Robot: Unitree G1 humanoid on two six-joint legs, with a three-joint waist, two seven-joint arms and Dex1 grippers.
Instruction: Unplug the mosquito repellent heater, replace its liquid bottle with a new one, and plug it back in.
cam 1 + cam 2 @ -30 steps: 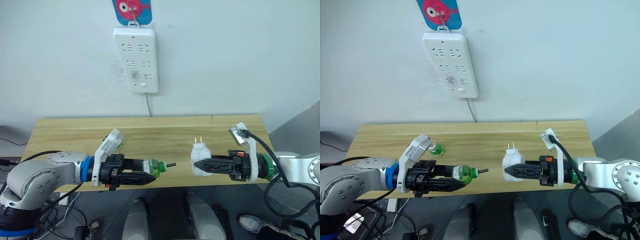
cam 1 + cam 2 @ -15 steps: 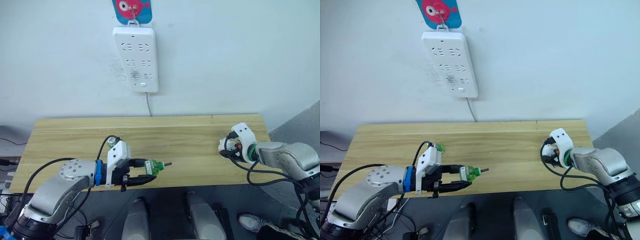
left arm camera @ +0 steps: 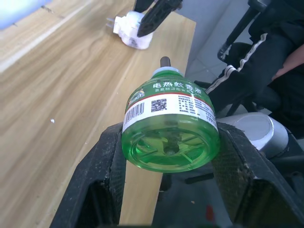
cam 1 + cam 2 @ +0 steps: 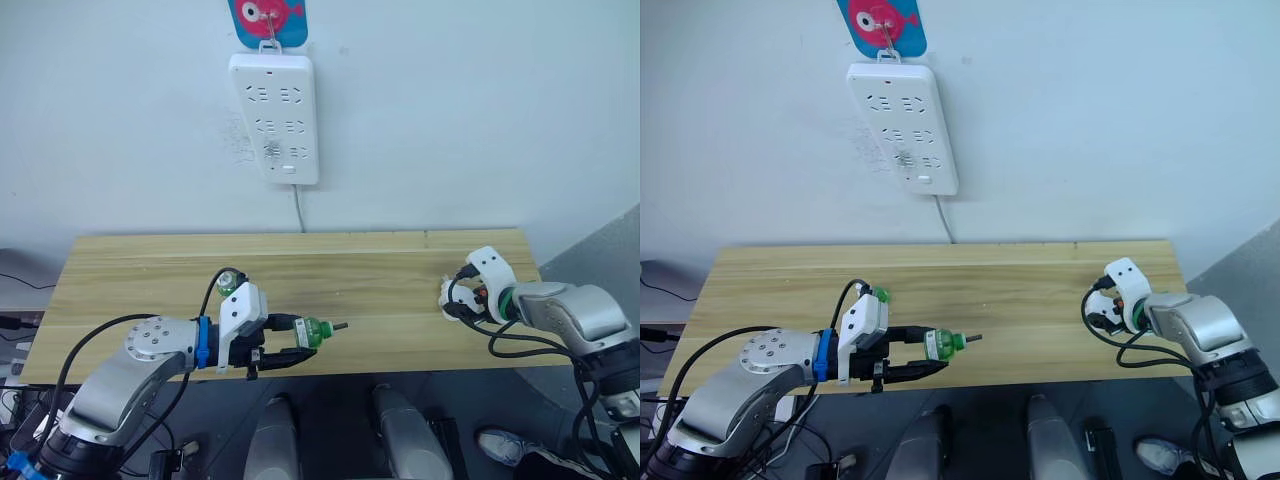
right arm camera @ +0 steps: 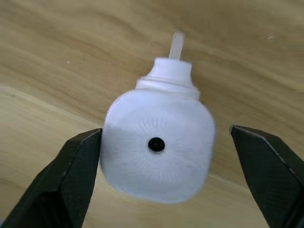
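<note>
Table (image 4: 150, 262): bare at centre. Heater (image 5: 157, 148) lies toward 3 o'clock, unplugged, apparently free between the right tool (image 5: 166, 175)'s wide-spread fingers. Old green bottle (image 3: 170, 127) is clamped in the left tool (image 3: 166, 175). It should be put aside before the new one's insertion.

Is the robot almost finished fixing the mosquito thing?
About halfway, it seems. The mosquito repellent heater is already unplugged from the power strip and lies on the table between the open fingers of the right claw. The left claw grips a green liquid bottle. Fitting the new one and plugging back in remain.
</note>
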